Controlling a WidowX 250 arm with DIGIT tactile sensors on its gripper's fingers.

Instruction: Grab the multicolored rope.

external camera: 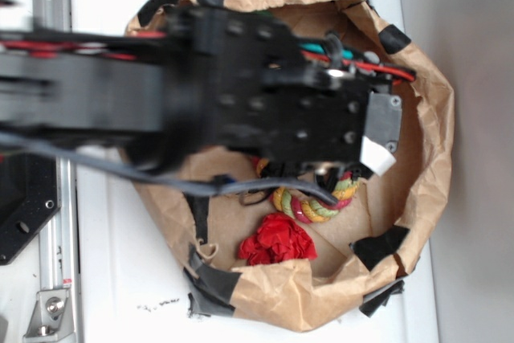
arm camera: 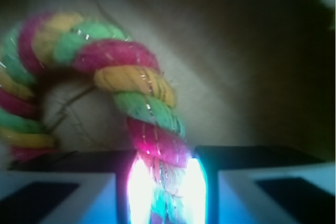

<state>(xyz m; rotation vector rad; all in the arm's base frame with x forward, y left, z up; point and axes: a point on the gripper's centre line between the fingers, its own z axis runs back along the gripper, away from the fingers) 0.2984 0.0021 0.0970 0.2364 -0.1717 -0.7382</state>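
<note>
From the exterior view, a big brown paper bag (external camera: 434,118) lies open on a white table (external camera: 104,295), with its rim rolled down and black tape (external camera: 210,283) on the edges. The black robot arm (external camera: 161,94) reaches over the bag and hides most of what is inside. The gripper (external camera: 325,178) points down into the bag, and only a little of its tip shows, so from here I cannot tell how its jaws stand. The multicolored rope (external camera: 317,206) peeks out right under the gripper, on the floor of the bag. It is a thick twisted cord of red, yellow and green, and it bends in a curve. A red fabric rose (external camera: 277,240) sits just beside the rope, on the side away from the arm. A dark cable (external camera: 201,185) hangs across the bag near the rope.

In the wrist view, the rope (arm camera: 131,82) fills much of the picture. It curls in an arch from the left side, then runs down and goes straight in between the two fingers (arm camera: 58,195) of the gripper (arm camera: 164,192). The fingers sit close on both sides of the rope and seem to touch it, so the gripper looks squeezed onto the rope. The rope piece in the gap runs lengthwise away from the gripper, across the way the fingers close. That is a good way to hold it. I think the grab is nearly done, and lifting comes next. The loose curled part may swing or drag on the paper.
</note>
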